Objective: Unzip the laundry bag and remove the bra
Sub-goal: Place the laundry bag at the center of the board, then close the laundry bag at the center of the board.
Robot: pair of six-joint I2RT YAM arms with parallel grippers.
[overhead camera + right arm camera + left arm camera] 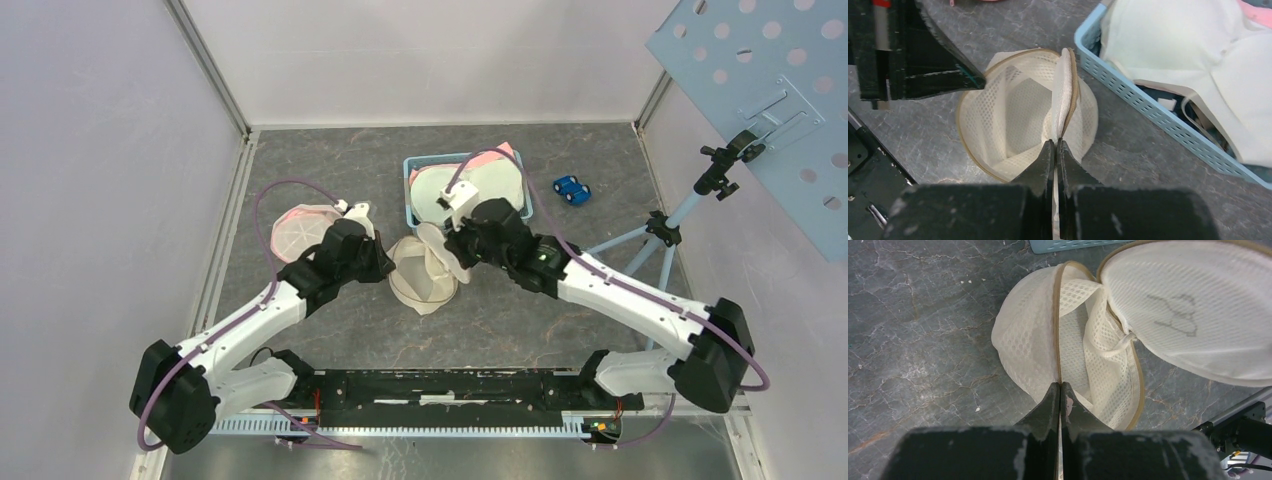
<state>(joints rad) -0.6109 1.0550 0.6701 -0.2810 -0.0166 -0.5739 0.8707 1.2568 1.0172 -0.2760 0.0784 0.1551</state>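
Top external gives me the layout: on the table (560, 330) the blue basket (409, 200) sits at the back. Just in front of it the laundry bag (418, 288) lies between both arms. I have the left gripper (385, 266) pinched shut on the bag's rim to hold the lower half up. The right gripper (452, 246) is clamped on the edge of the round flap (432, 240), standing it up so the mouth gapes. With the halves pulled apart like that, I judge the zip to be fully parted.

Left wrist shows the mesh interior, with only a loose cord loop (1120, 342) and no bra that I can make out. It also shows a pen scribble (1173, 315) on the flap.

Right wrist looks into the basket, where padded white cups (1173, 45) and a strap lie. That may be the bra, already out, though I cannot be sure.
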